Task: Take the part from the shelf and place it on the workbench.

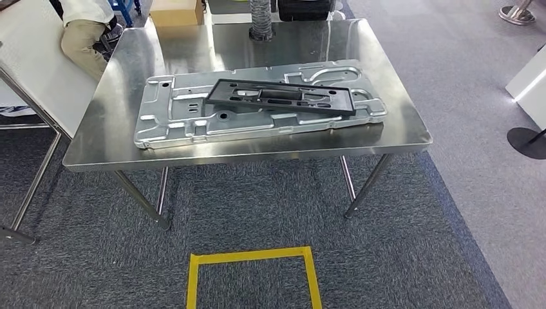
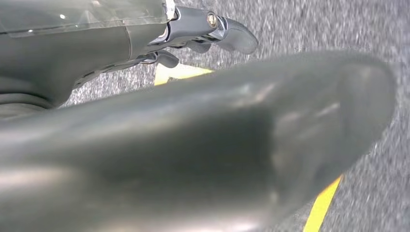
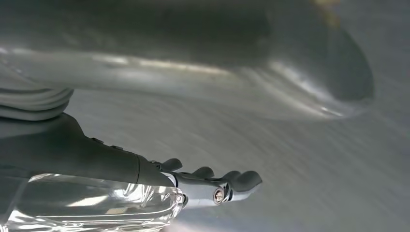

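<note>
A factory or workshop floor; a stainless-steel bench (image 1: 257, 151) on tubular legs stands on grey carpet (image 1: 412, 257), carrying a stamped metal panel (image 1: 193, 122) with a black frame part (image 1: 280, 98) laid across it; a yellow taped square (image 1: 252, 257) marks the floor at six o'clock; a cardboard box (image 1: 175, 11) sits at eleven o'clock, beside a seated person (image 1: 87, 29).

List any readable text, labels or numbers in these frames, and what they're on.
None readable.
Black frame: no print visible.
Metal panel: stamped shapes, no lettering.
Steel table: unmarked.
Yellow tape square on the carpet: plain, no characters.
Cardboard box: no legible print.
</note>
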`<state>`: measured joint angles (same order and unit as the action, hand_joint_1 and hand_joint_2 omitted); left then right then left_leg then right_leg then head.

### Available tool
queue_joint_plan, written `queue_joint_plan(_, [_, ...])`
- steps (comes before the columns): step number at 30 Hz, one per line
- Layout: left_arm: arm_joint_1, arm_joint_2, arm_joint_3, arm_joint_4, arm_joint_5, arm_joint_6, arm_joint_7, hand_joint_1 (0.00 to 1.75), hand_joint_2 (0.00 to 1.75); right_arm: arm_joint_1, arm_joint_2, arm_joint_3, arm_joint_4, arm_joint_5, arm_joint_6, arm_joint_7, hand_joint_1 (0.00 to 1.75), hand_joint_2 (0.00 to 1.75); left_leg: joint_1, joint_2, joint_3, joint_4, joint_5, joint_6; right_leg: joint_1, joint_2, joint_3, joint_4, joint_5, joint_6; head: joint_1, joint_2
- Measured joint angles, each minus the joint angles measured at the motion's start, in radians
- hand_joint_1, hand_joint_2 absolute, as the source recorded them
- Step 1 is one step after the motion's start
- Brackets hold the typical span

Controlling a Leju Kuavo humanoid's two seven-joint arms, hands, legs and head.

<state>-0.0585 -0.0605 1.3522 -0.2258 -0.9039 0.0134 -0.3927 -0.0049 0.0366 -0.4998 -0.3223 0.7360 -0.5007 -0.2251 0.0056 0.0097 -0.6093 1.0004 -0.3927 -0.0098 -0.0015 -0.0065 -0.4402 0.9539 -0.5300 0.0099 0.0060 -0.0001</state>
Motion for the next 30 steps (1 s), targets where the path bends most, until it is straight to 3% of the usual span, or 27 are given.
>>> queue_joint_plan(1, [0.001,0.000,0.000,0.000,-0.003,-0.001,0.000,0.00,0.00,0.001,-0.002,0.012,0.021,0.023,0.021,0.054,0.00,0.00,0.001,-0.001,-0.006,0.009,-0.013,-0.006,-0.001,-0.002,-0.008,-0.001,0.009,-0.008,0.000,0.000])
queue_joint_plan(2, [0.003,0.000,-0.001,0.000,-0.006,-0.001,0.001,0.00,0.00,0.002,-0.003,0.024,0.038,0.042,0.036,0.097,0.00,0.00,0.002,-0.002,-0.016,0.035,-0.045,-0.010,-0.003,-0.004,-0.017,-0.003,0.020,-0.015,-0.002,0.000])
queue_joint_plan(5, [0.003,0.001,-0.001,0.000,-0.012,0.000,0.002,0.00,0.00,0.002,-0.006,0.052,0.074,0.067,0.067,0.164,0.00,0.00,0.004,-0.003,-0.063,0.207,-0.188,-0.020,0.001,-0.005,-0.058,-0.001,0.053,-0.028,-0.009,0.000])
queue_joint_plan(6, [0.003,0.002,-0.002,0.000,-0.014,-0.001,0.002,0.00,0.00,0.002,-0.007,0.059,0.082,0.071,0.074,0.173,0.00,0.00,0.004,-0.003,-0.068,0.260,-0.207,-0.021,0.003,-0.006,-0.074,0.002,0.063,-0.028,-0.009,0.000])
queue_joint_plan(7, [0.002,0.003,-0.002,0.000,-0.016,-0.001,0.002,0.00,0.00,0.002,-0.008,0.066,0.089,0.074,0.082,0.178,0.00,0.00,0.004,-0.003,-0.060,0.287,-0.202,-0.021,0.005,-0.006,-0.090,0.007,0.072,-0.028,-0.009,0.000])
queue_joint_plan(8, [0.002,0.004,-0.003,0.000,-0.017,-0.002,0.003,0.00,0.00,0.001,-0.009,0.072,0.094,0.078,0.089,0.181,0.00,0.00,0.004,-0.003,-0.035,0.277,-0.178,-0.019,0.007,-0.006,-0.107,0.014,0.080,-0.027,-0.009,0.000])
queue_joint_plan(10, [-0.001,0.006,-0.005,0.000,-0.019,-0.004,0.003,0.00,0.00,0.000,-0.009,0.082,0.100,0.084,0.100,0.180,0.00,0.00,0.002,-0.003,0.062,0.164,-0.135,-0.008,0.009,-0.006,-0.137,0.029,0.094,-0.024,-0.009,0.000])
queue_joint_plan(12, [-0.006,0.009,-0.007,0.000,-0.020,-0.005,0.003,0.00,0.00,-0.003,-0.009,0.091,0.104,0.087,0.108,0.175,0.00,0.00,-0.003,-0.003,0.153,0.026,-0.144,0.004,0.011,-0.006,-0.155,0.042,0.106,-0.016,-0.008,0.000])
queue_joint_plan(13, [-0.009,0.010,-0.008,0.000,-0.020,-0.005,0.002,0.00,0.00,-0.005,-0.008,0.095,0.106,0.089,0.111,0.171,0.00,0.00,-0.007,-0.002,0.172,-0.013,-0.155,0.010,0.011,-0.007,-0.160,0.045,0.113,-0.011,-0.008,0.000])
queue_joint_plan(15, [-0.010,0.010,-0.008,0.000,-0.018,-0.004,0.000,0.00,0.00,-0.008,-0.009,0.102,0.109,0.092,0.118,0.162,0.00,0.00,-0.008,-0.002,0.168,-0.031,-0.147,0.022,0.008,-0.007,-0.165,0.044,0.128,0.002,-0.010,0.000])
queue_joint_plan(16, [-0.010,0.010,-0.008,0.000,-0.018,-0.004,0.000,0.00,0.00,-0.010,-0.010,0.105,0.111,0.095,0.122,0.157,0.00,0.00,-0.007,0.000,0.160,-0.034,-0.135,0.030,0.007,-0.005,-0.171,0.047,0.123,0.008,-0.011,0.000])
queue_joint_plan(17, [-0.010,0.010,-0.008,0.000,-0.017,-0.004,-0.001,0.00,0.00,-0.010,-0.011,0.107,0.113,0.098,0.126,0.154,0.00,0.00,-0.004,0.001,0.149,-0.038,-0.122,0.038,0.005,-0.003,-0.180,0.065,0.097,0.014,-0.010,0.000])
queue_joint_plan(20, [-0.011,0.010,-0.008,0.000,-0.017,-0.004,-0.003,0.00,0.00,-0.012,-0.011,0.117,0.117,0.103,0.133,0.153,0.00,0.00,-0.003,0.003,0.105,-0.039,-0.084,0.049,-0.006,0.002,-0.225,0.227,-0.050,0.032,-0.006,0.000])
queue_joint_plan(21, [-0.010,0.010,-0.008,0.000,-0.017,-0.004,-0.004,0.00,0.00,-0.013,-0.012,0.119,0.117,0.103,0.134,0.153,0.00,0.00,-0.003,0.003,0.090,-0.038,-0.073,0.048,-0.009,0.002,-0.235,0.287,-0.075,0.037,-0.005,0.000])
queue_joint_plan(22, [-0.010,0.010,-0.008,0.000,-0.017,-0.005,-0.004,0.00,0.00,-0.013,-0.012,0.121,0.118,0.103,0.137,0.155,0.00,0.00,-0.003,0.003,0.074,-0.036,-0.062,0.046,-0.012,0.002,-0.232,0.323,-0.075,0.041,-0.005,0.000])
queue_joint_plan(23, [-0.010,0.010,-0.008,0.000,-0.017,-0.005,-0.004,0.00,0.00,-0.014,-0.012,0.122,0.118,0.104,0.140,0.157,0.00,0.00,-0.002,0.003,0.059,-0.032,-0.051,0.043,-0.016,0.002,-0.213,0.325,-0.053,0.044,-0.004,0.000])
queue_joint_plan(24, [-0.011,0.010,-0.008,0.000,-0.018,-0.006,-0.004,0.00,0.00,-0.014,-0.012,0.123,0.119,0.105,0.144,0.162,0.00,0.00,-0.001,0.003,0.044,-0.028,-0.042,0.040,-0.019,0.002,-0.176,0.290,-0.022,0.046,-0.004,0.000])
queue_joint_plan(25, [-0.011,0.010,-0.008,0.000,-0.018,-0.007,-0.003,0.00,0.00,-0.016,-0.012,0.124,0.119,0.107,0.149,0.167,0.00,0.00,-0.001,0.003,0.031,-0.022,-0.034,0.036,-0.021,0.002,-0.121,0.222,0.001,0.045,-0.004,0.000])
queue_joint_plan(27, [-0.012,0.010,-0.008,0.000,-0.019,-0.009,-0.003,0.00,0.00,-0.020,-0.013,0.126,0.119,0.113,0.158,0.178,0.00,0.00,-0.002,0.003,0.011,-0.008,-0.021,0.025,-0.020,0.002,-0.013,0.065,0.000,0.037,-0.005,0.000])
queue_joint_plan(28, [-0.012,0.010,-0.008,0.000,-0.019,-0.010,-0.003,0.00,0.00,-0.022,-0.014,0.127,0.120,0.116,0.162,0.183,0.00,0.00,-0.003,0.003,0.005,-0.004,-0.014,0.019,-0.017,0.003,0.018,0.015,-0.010,0.030,-0.005,0.000])
queue_joint_plan(30, [-0.011,0.010,-0.008,0.000,-0.019,-0.011,-0.003,0.00,0.00,-0.024,-0.015,0.129,0.122,0.121,0.167,0.189,0.00,0.00,-0.002,0.004,0.001,-0.005,0.003,0.005,-0.012,0.002,0.022,-0.010,-0.012,0.014,-0.006,0.000])
